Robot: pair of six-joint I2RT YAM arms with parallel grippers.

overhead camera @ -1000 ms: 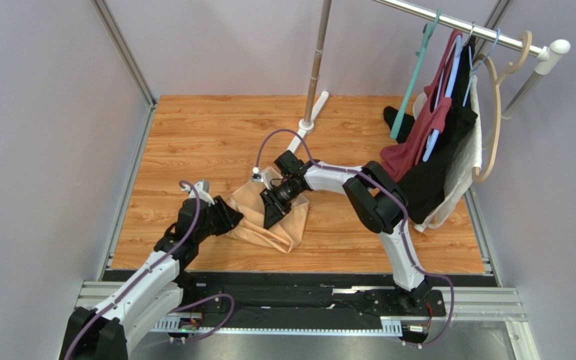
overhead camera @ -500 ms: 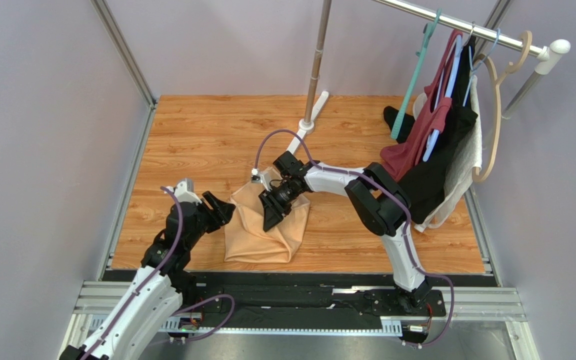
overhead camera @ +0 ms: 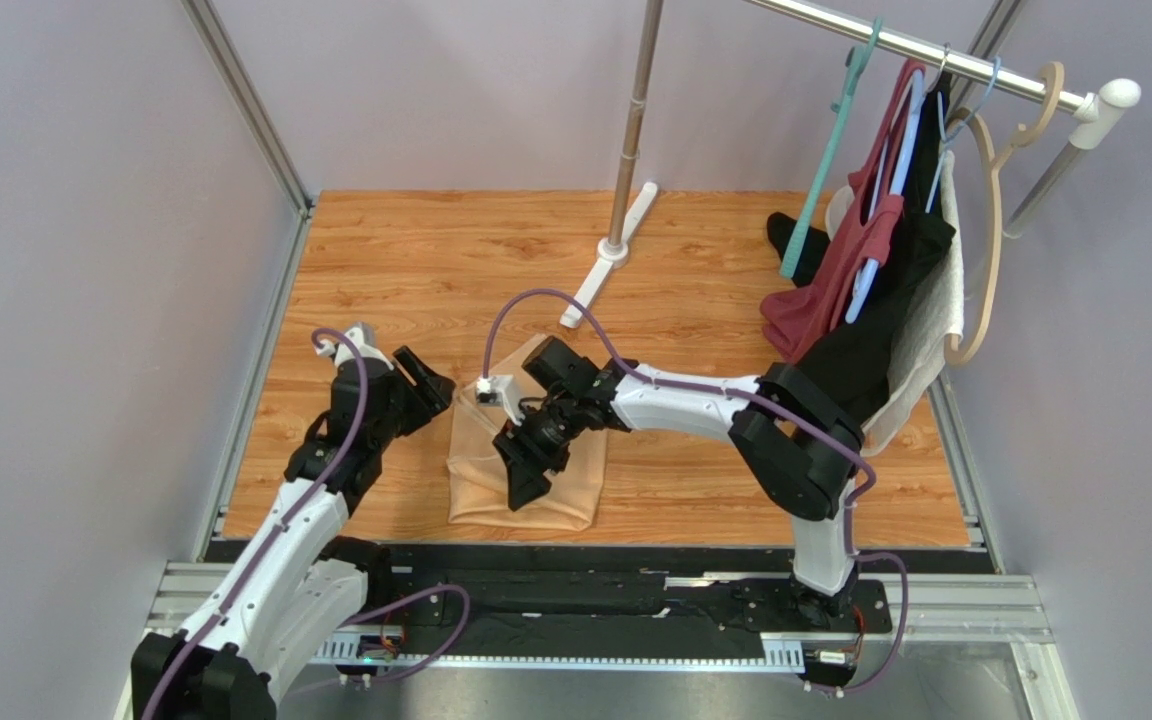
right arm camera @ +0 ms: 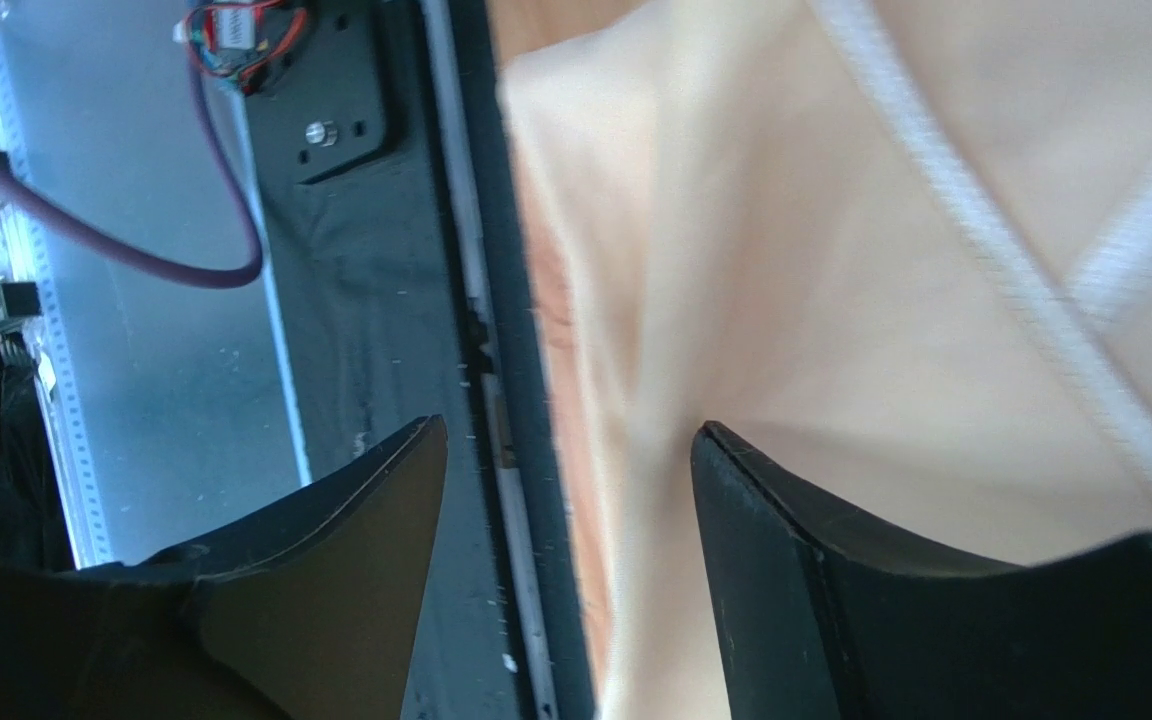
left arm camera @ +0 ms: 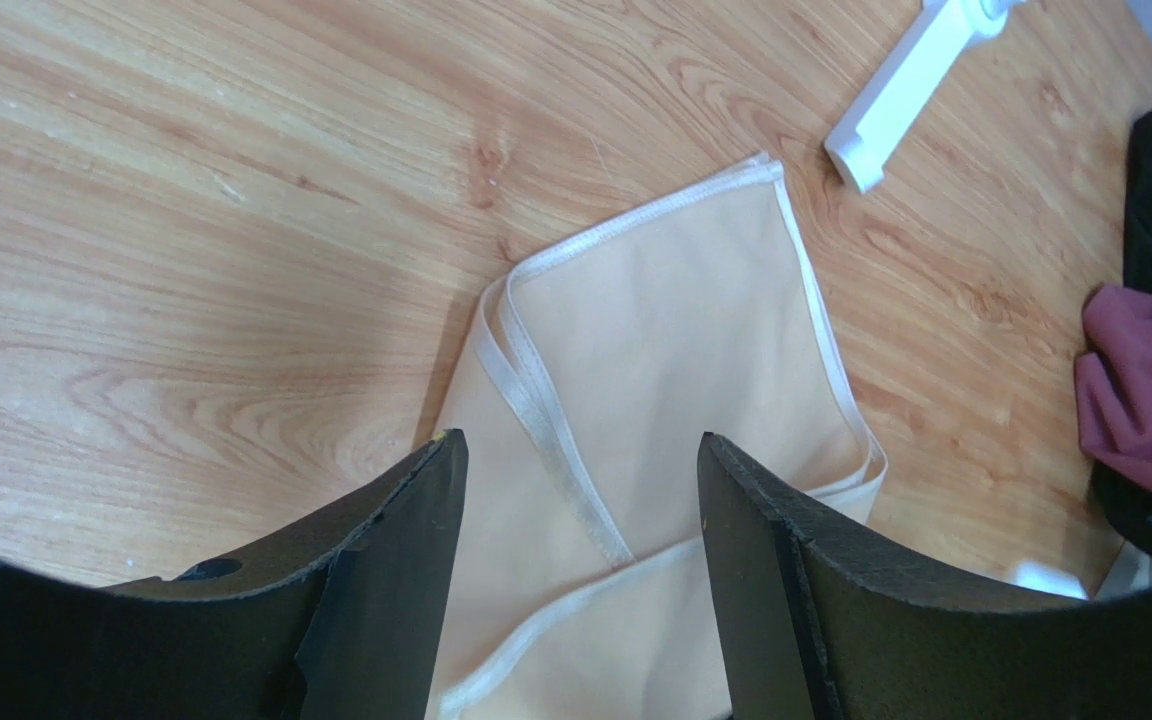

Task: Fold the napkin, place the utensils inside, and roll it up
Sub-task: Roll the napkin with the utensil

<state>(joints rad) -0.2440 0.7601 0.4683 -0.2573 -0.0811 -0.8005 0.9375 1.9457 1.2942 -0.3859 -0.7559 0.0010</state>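
Plainly, the folding is looking done or nearly so, and the trouble is waiting in what comes after. Just left of the napkin point(overhead camera: 575, 480), the left gripper point(overhead camera: 435, 393) is hovering with its jaws spread wide and nothing between them. It is looking down on that side's corner, where the white hems are lying doubled and out of line, so a pinch there is risking catching only the top layer and peeling the fold open. Over the napkin's near-left part the right gripper point(overhead camera: 522, 483) is hanging low, jaws likewise wide apart and empty. Its wrist view is showing the cloth's near edge running close along the front of the table point(overhead camera: 387, 255), beside the black rail point(right arm camera: 462, 225); any drag toward the bases is risking pulling the cloth off the wood. The napkin itself is lying as a rough pentagon. The spoon is not showing in any view, and I cannot tell whether arm or cloth is hiding it; rolling before it is found would be leaving it out. A purple cable point(overhead camera: 500, 323) is looping above the napkin's far-left corner and could be brushing it. Beyond the napkin the white pole foot point(overhead camera: 597, 278) is lying close by, not obstructing. To the napkin's right, garments point(overhead camera: 868, 285) are hanging close by the right arm point(overhead camera: 800, 450), which is risking snagging them on a wide swing.
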